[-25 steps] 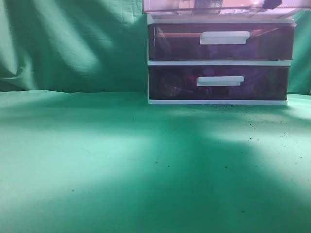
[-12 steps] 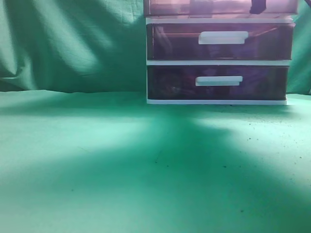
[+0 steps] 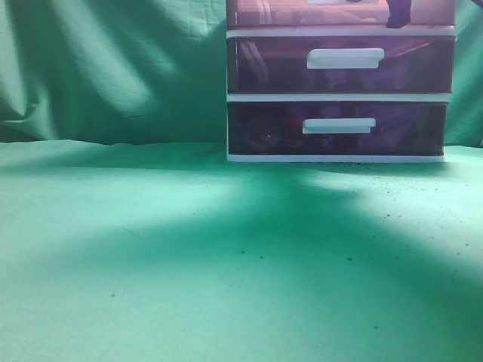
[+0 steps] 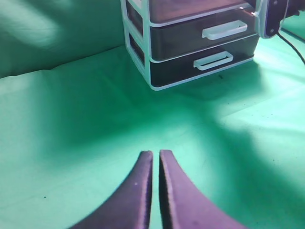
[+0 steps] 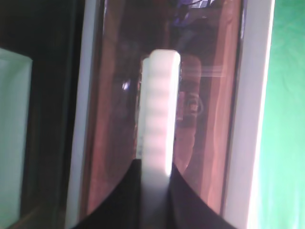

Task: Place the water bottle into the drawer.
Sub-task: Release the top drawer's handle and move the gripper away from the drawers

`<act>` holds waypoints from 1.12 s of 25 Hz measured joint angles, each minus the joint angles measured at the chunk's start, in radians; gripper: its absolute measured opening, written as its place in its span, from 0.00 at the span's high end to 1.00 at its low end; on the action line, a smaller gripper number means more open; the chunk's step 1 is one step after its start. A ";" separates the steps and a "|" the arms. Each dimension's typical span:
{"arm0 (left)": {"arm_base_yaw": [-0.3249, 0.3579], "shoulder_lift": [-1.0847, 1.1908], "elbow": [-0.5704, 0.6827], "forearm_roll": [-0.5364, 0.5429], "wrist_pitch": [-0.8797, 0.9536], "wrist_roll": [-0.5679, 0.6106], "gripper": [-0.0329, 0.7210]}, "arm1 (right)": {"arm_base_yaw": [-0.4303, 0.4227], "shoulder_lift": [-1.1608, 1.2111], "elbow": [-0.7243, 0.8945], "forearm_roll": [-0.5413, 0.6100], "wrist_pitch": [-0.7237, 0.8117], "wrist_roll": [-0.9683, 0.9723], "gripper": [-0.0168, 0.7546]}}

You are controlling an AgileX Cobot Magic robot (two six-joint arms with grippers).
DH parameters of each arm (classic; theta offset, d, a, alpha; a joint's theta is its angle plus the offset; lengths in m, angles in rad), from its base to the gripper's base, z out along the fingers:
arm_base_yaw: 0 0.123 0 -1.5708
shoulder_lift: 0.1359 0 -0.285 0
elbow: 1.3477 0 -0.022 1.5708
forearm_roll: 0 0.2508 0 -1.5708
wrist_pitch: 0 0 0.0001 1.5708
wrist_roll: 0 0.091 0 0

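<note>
The drawer (image 3: 272,13) is the top one of the white-framed unit, cut off by the top edge of the exterior view. Its purple-red front fills the right wrist view (image 5: 209,119). My right gripper (image 5: 156,164) is shut on the drawer's white bar handle (image 5: 159,109). It shows as a dark shape in the exterior view (image 3: 398,11) and in the left wrist view (image 4: 271,16). My left gripper (image 4: 156,153) is shut and empty above the green cloth, well in front of the unit. The water bottle cannot be made out in any view.
Two lower purple drawers (image 3: 339,64) (image 3: 339,128) with white handles sit shut in the unit (image 4: 143,57). Green cloth (image 3: 189,264) covers the table and hangs behind. A black cable (image 4: 294,45) runs at the right of the unit.
The top drawer has slid back into the unit, from sticking out towards the camera to about flush, with my right gripper on its handle. The left gripper has not visibly moved.
</note>
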 joint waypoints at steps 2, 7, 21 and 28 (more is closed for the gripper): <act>0.000 0.000 0.000 0.000 0.000 0.000 0.96 | 0.000 0.000 0.000 -0.006 -0.007 0.011 0.87; 0.000 0.000 0.000 0.000 0.000 0.000 0.96 | 0.000 0.002 -0.002 -0.058 -0.044 0.033 0.73; 0.000 0.000 0.000 0.026 0.000 0.000 0.96 | 0.030 -0.003 -0.012 -0.112 -0.108 0.225 0.32; 0.000 0.000 0.000 0.026 0.006 0.000 0.96 | 0.030 -0.029 -0.014 -0.113 -0.035 0.354 0.32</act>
